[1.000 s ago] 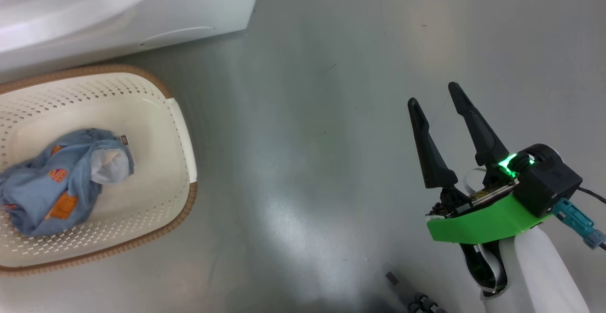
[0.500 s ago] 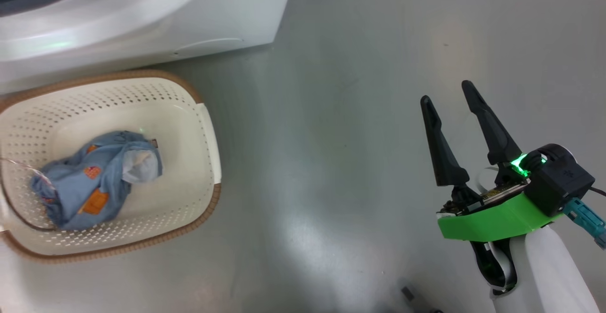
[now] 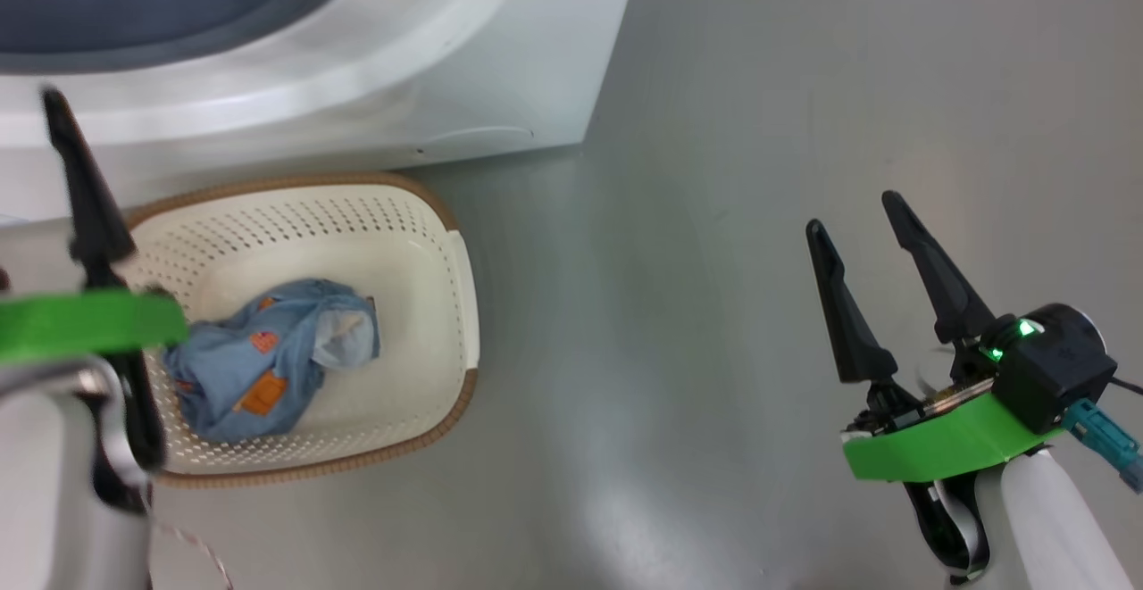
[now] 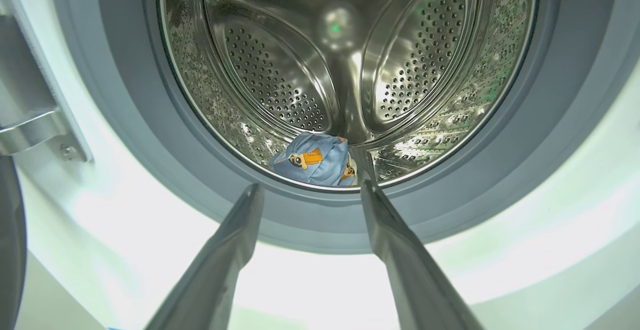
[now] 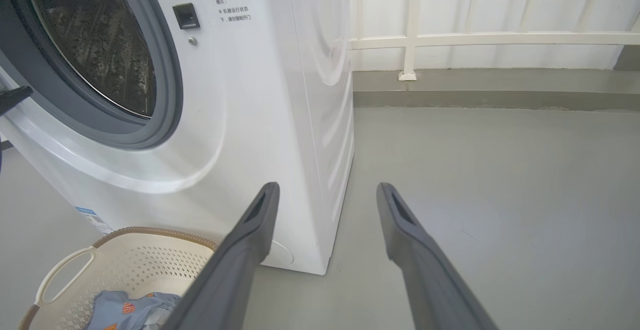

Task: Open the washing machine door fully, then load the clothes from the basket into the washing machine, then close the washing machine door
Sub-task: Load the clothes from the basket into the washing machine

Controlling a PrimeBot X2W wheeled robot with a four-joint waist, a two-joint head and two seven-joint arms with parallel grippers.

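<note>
While blue clothes (image 3: 268, 367) lie in the basket (image 3: 460, 304) and a blue bundle (image 4: 315, 163) in the drum (image 4: 280, 80), L gripper (image 4: 311, 186) & R gripper (image 3: 853, 212) hang w/ jaws spread, empty.

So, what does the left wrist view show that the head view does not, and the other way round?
Left wrist view: the inside of the perforated steel drum, with one light-blue garment with orange patches lying at its bottom front, and a metal hinge at the left edge.
Head view: the cream-white perforated plastic basket on the grey floor, holding a bundle of light-blue clothes, and the open right gripper apart from it.
Both: the front of the white washing machine, its grey rubber seal, and the open left gripper.
</note>
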